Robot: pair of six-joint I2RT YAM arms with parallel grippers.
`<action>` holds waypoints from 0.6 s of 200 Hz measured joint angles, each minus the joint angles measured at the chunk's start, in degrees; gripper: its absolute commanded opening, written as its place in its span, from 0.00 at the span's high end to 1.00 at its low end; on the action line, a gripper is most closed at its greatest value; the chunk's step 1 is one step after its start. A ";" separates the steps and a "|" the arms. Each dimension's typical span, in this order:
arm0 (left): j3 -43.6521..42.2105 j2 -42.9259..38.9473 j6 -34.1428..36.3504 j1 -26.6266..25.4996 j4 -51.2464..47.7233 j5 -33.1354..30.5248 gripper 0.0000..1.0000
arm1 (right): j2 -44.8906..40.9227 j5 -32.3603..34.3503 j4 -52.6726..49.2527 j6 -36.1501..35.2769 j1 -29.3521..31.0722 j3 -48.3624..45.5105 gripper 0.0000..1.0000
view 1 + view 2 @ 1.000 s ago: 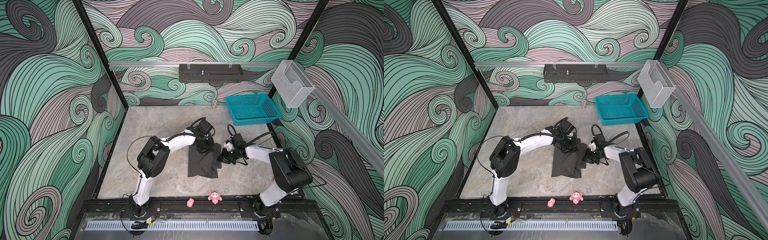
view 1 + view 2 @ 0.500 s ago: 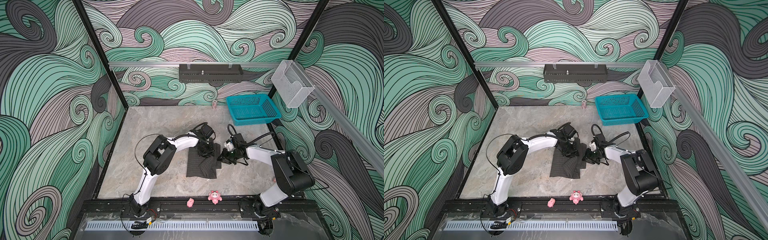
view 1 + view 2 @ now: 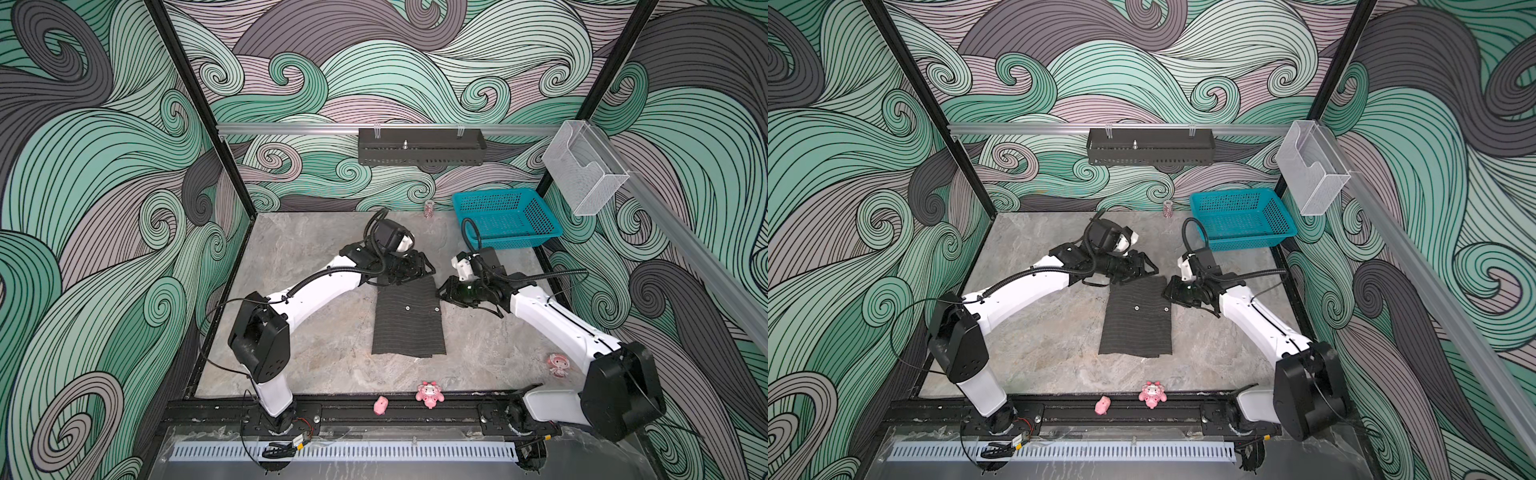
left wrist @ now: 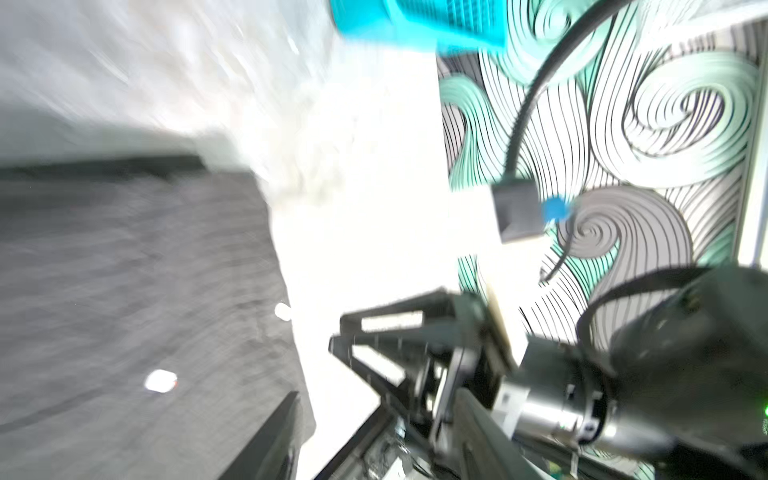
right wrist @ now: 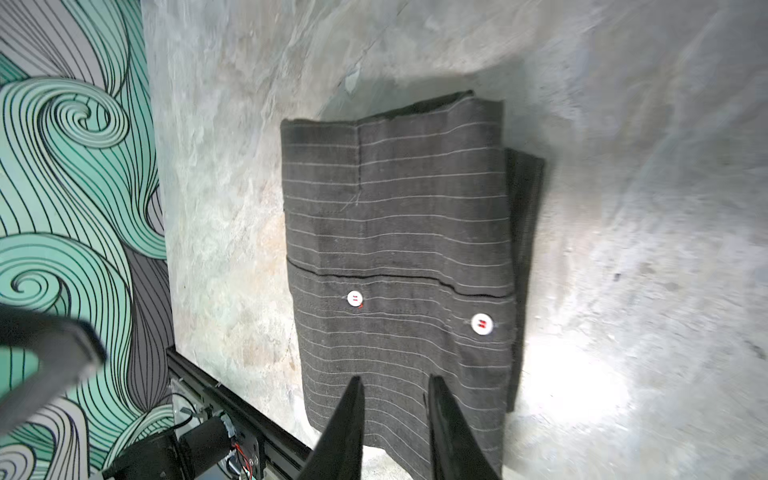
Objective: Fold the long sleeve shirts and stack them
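Shirt [image 3: 409, 318]: folded on desk [image 3: 311, 332]. Left pincer [image 3: 1150, 267] wide, right pincer [image 5: 394, 379] narrow, both empty at its buttoned end. Release step, I judge; I have lifted clear.

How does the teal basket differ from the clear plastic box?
The teal basket is perforated and sits on the table; the clear box is see-through and hangs raised, off the table. The basket is wide and shallow, the box narrower and deeper. Both look empty.
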 measured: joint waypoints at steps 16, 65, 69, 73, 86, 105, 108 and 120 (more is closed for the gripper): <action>0.39 4.74 1.40 2.95 -0.52 1.36 0.50 | 3.15 -1.20 1.49 1.33 2.47 -1.16 0.78; 3.43 22.38 5.22 7.63 -5.75 2.75 0.54 | 7.85 -3.21 7.19 4.35 3.21 -10.12 0.80; 4.07 23.26 5.44 7.69 -6.05 2.89 0.54 | 8.35 -3.30 7.72 4.52 3.21 -10.62 0.80; 4.85 24.09 5.64 7.82 -6.51 3.17 0.54 | 9.20 -3.41 8.48 4.55 3.21 -11.19 0.80; 7.17 25.40 6.27 8.39 -7.54 3.67 0.54 | 11.32 -5.35 11.30 4.92 3.17 -12.46 0.80; 10.47 27.43 7.19 8.96 -8.37 3.82 0.51 | 12.57 -7.41 14.27 5.18 3.15 -12.68 0.80; 10.69 27.65 7.34 9.03 -8.35 3.87 0.50 | 12.74 -7.67 14.60 5.22 3.15 -12.68 0.80; 10.97 27.96 7.89 9.49 -8.41 4.28 0.47 | 12.98 -8.24 15.52 5.29 3.15 -12.70 0.79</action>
